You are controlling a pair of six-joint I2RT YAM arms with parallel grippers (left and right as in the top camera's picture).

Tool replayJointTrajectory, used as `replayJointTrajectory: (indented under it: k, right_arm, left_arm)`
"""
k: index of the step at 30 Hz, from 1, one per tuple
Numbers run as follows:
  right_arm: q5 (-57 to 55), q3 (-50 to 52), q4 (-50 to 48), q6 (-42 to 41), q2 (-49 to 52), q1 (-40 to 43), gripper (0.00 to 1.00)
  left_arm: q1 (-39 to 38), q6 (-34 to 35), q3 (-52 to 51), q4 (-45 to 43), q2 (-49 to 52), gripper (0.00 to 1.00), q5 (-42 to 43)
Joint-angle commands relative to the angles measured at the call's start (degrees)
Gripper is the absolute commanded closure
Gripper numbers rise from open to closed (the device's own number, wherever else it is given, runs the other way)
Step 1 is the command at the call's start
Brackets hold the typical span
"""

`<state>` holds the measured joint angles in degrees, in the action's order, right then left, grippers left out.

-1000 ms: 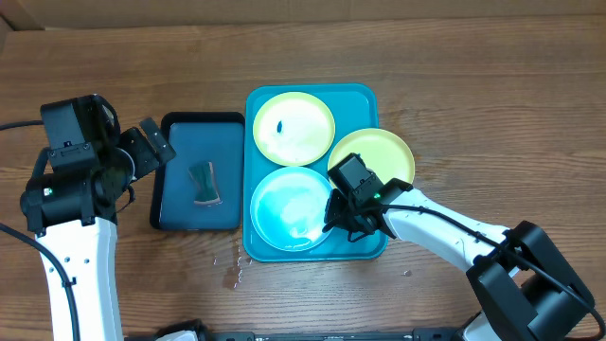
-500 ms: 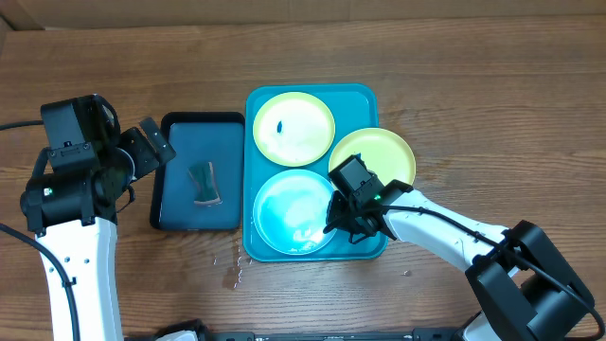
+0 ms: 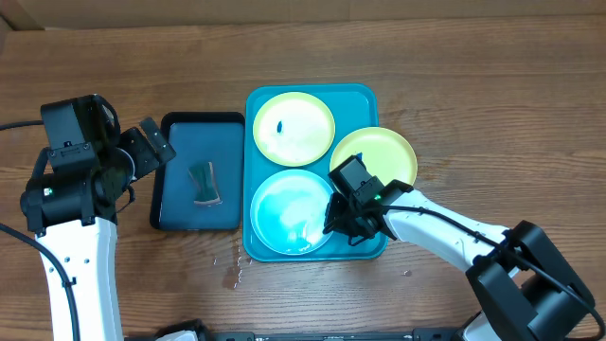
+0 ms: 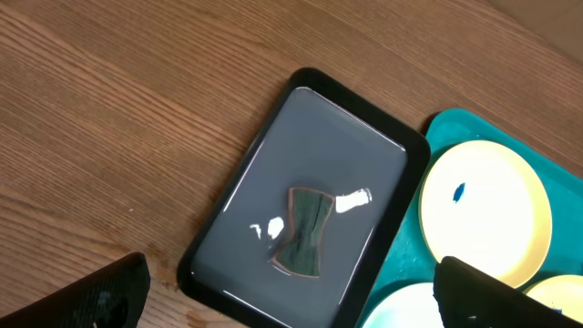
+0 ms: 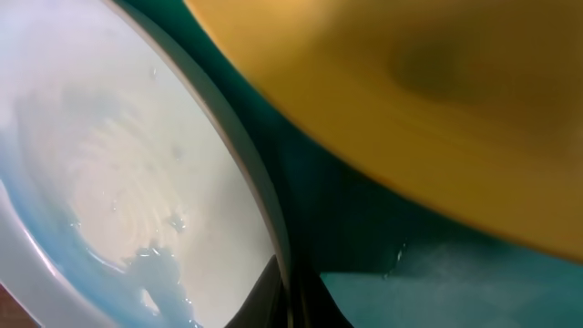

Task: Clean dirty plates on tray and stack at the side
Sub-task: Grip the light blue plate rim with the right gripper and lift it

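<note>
Pinches near plate (image 3: pixel 289 210) by its right rim with shut right gripper (image 3: pixel 333 224); lies in tray (image 3: pixel 364 98), long axis front-to-back. Holds left gripper (image 3: pixel 159 140) wide open beside dark tray (image 3: pixel 185 125).

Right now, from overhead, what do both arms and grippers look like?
Both alike: left arm and right arm have white tubular links with boxy black joint housings. Left gripper and right gripper are black, two-fingered. A thin black cable runs along the right arm's white link; a small green light glows near its wrist.
</note>
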<state>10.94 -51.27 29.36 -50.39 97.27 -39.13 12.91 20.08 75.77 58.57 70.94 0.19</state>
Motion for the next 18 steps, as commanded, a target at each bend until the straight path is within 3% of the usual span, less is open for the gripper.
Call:
replayJointTrajectory:
  k: [1,9,18]
  right_arm:
    - [2.0,0.1,0.3,1.3,-5.1,-0.1,0.96]
    - [2.0,-0.7,3.4,1.3,-12.5,-0.1,0.96]
    - [-1.4,-8.9,10.4,1.3,-12.5,-0.1,0.96]
  left_arm:
    - [0.2,1.1,1.0,-0.1,0.3,0.00,-0.6]
    - [0.2,1.1,1.0,-0.1,0.3,0.00,-0.6]
    - [0.2,1.1,1.0,-0.1,0.3,0.00,-0.6]
